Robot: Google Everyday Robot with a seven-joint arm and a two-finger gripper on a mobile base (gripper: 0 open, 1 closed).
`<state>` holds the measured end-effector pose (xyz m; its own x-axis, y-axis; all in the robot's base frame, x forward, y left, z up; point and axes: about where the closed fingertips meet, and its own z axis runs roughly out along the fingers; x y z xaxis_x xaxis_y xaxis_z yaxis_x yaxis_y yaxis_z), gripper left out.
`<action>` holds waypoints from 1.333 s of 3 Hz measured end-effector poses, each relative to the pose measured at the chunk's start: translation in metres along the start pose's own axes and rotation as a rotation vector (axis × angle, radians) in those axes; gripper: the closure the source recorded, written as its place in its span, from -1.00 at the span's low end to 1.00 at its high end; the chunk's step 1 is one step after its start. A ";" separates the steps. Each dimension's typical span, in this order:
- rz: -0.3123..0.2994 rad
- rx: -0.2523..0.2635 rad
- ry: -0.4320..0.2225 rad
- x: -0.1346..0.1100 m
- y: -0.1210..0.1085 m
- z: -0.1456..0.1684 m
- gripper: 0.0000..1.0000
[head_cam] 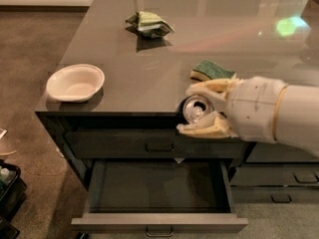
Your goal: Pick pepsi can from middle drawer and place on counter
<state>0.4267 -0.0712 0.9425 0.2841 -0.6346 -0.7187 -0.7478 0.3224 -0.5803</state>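
Observation:
My gripper [198, 109] comes in from the right on a white arm. Its two cream fingers are shut on the pepsi can [195, 109], whose silver pull-tab top faces the camera. The can is held in the air at the counter's [149, 83] front edge, higher than its top. The middle drawer [158, 187] stands pulled open below, dark grey and empty, with its flat front and loop handle at the bottom.
On the counter lie a white bowl [75, 82] at the front left, a green and yellow sponge [211, 70] just behind my gripper, and a crumpled green bag [149, 24] farther back. Shut drawers [159, 143] sit above and right of the open one.

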 end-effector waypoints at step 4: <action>-0.101 -0.099 -0.309 -0.063 -0.077 0.100 1.00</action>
<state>0.5265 0.0144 0.9941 0.5168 -0.4118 -0.7505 -0.7572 0.1891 -0.6252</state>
